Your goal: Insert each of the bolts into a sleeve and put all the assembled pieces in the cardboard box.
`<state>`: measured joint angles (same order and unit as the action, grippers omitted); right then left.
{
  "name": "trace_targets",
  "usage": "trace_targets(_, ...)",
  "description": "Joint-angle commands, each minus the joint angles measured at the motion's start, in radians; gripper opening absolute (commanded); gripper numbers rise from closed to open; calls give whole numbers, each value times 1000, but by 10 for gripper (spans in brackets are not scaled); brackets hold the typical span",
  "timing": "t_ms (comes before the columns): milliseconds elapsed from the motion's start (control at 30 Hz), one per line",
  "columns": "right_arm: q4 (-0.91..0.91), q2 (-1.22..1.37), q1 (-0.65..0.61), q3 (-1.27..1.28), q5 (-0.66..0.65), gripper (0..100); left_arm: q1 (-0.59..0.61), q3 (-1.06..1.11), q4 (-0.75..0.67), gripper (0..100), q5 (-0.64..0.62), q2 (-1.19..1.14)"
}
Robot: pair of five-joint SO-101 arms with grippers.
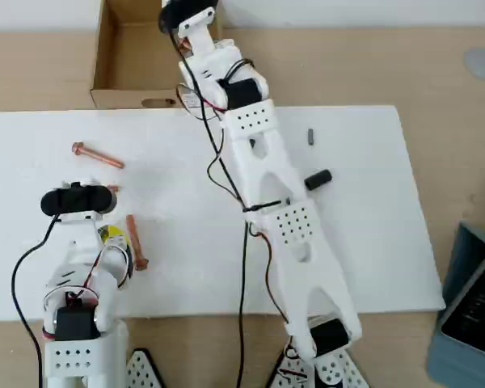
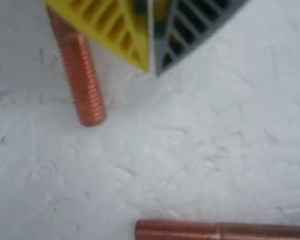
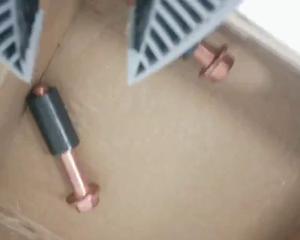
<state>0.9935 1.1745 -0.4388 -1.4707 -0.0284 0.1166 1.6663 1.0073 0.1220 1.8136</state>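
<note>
Assembled piece (image 3: 54, 125) lies in cardboard box (image 1: 121, 99) (behind mat (image 1: 364, 242)); bolts (image 1: 97, 155) left on mat, sleeve (image 1: 318, 179) right.

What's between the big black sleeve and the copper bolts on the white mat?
The right arm lies across the mat between sleeve and bolts, seen in the high view.

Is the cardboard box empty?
No, a bolt pushed into a black sleeve lies on the floor of the cardboard box.
</note>
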Motion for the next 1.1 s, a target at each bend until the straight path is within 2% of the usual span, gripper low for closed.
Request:
trace_targets(0, 132, -13, -5, -159, -71, 146, 6, -3, 0, 2, 3, 12)
trace_targets(267, 353, -88, -4, -196, -199, 147, 6, -3, 0, 2, 3, 12)
trace_targets(467, 539, -163, -4, -197, -209, 148, 8, -3, 0, 2, 3, 12)
trace_targets(600, 706, -208, -4, -197, -299, 148, 8, -3, 0, 2, 3, 12)
trace_targets(700, 792, -231, 1, -191, -311, 148, 6, -3, 0, 2, 3, 12)
trace_targets(867, 795, -265, 41, -139, -325, 148, 6, -3, 0, 2, 3, 12)
trace_targets(1067, 795, -378, 51, 143, -382, 148, 6, -3, 0, 2, 3, 12)
